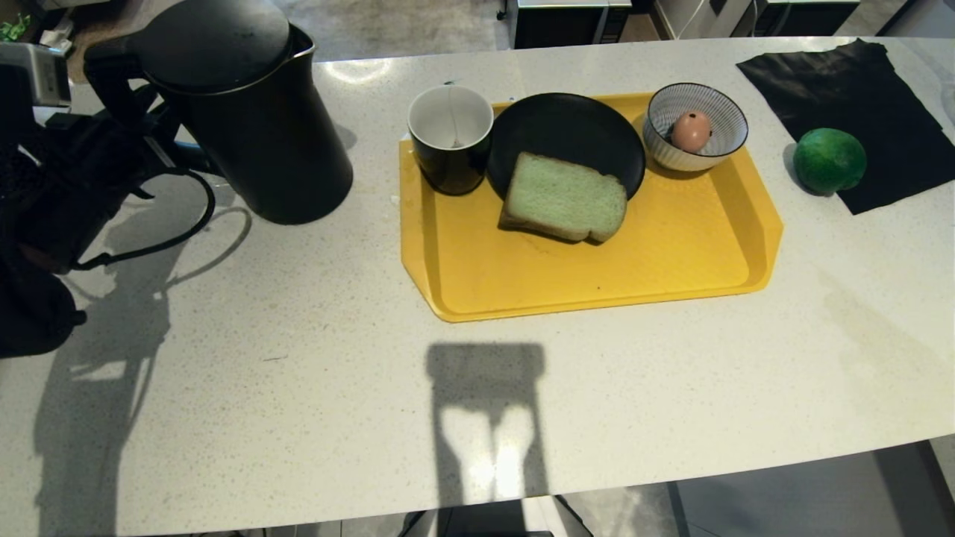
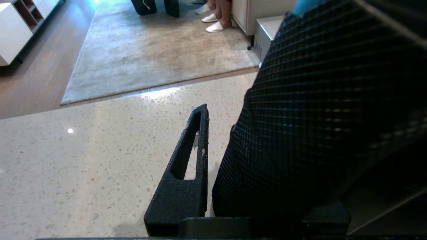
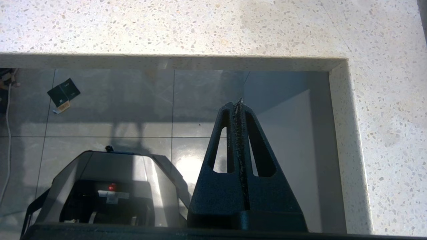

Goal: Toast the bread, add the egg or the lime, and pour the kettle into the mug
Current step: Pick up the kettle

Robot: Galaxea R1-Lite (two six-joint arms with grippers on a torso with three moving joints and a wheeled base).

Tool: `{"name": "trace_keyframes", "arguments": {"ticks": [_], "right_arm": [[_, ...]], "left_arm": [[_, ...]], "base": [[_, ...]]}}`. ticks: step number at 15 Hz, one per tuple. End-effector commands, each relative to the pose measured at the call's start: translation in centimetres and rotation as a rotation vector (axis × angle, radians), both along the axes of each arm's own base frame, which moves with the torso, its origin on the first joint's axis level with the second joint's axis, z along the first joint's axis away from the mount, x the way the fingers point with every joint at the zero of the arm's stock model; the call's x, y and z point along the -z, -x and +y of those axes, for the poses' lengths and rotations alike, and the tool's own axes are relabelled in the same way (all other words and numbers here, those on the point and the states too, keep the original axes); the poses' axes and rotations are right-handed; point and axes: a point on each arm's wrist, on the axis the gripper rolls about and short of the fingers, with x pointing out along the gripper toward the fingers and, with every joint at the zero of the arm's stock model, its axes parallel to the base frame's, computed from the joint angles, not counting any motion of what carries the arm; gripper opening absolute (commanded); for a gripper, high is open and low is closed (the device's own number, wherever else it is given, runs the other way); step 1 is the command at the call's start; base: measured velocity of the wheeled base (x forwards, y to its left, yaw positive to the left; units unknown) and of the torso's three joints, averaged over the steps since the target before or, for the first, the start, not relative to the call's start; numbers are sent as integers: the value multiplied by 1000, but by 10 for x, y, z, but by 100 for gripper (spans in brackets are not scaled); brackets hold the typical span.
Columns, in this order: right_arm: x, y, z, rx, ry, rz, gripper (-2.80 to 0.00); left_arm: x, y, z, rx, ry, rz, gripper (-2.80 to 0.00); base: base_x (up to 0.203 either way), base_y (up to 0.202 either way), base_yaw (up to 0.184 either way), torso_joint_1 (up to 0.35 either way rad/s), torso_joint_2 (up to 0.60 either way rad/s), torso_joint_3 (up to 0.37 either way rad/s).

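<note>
The pouring step is judged to be in hand: the tall matte black jug kettle (image 1: 246,112), with its black lid and thin steel rim, is seen at about ten o'clock on the pale speckled stone counter (image 1: 298,388), and its loop handle at the far left is met by the left gripper (image 1: 112,82). In the left wrist view one black finger (image 2: 186,173) is seen beside a dark ribbed surface, read as the kettle's handle (image 2: 317,116), which fills the space where the other finger would be; the pincer is taken to be clamped on that handle.

The right gripper (image 3: 241,150) is parked below the counter edge over grey floor tiles, its two fingers pressed together on nothing.

What is called for next, by judgement: the kettle must be lifted clear, carried to the right and tipped so the spout comes over the short glossy black cup with a white inside (image 1: 450,138). That cup stands at the far-left corner of the yellow plastic tray (image 1: 597,276), a tea-bag string hanging inside. Care will be needed, as the thick pale green bread slice (image 1: 565,198) lies just beside it, half on a round black plate (image 1: 565,138). The small pinkish-brown egg (image 1: 691,130) sits in a striped bowl (image 1: 727,123); the glossy green lime (image 1: 828,159) rests at three o'clock, on the edge of a black cloth (image 1: 858,89).
</note>
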Motion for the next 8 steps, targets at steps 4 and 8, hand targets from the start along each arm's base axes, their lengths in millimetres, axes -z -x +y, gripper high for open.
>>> {"name": "trace_keyframes", "arguments": {"ticks": [4, 8], "right_arm": [[0, 0, 0, -1, 1, 2, -280], [0, 0, 0, -1, 1, 2, -280]], "left_arm": [[-20, 20, -3, -1, -2, -70, -280], [-39, 40, -5, -4, -11, -133, -280]], "base": [[0, 0, 0, 0, 0, 0], [0, 0, 0, 0, 0, 0]]}}
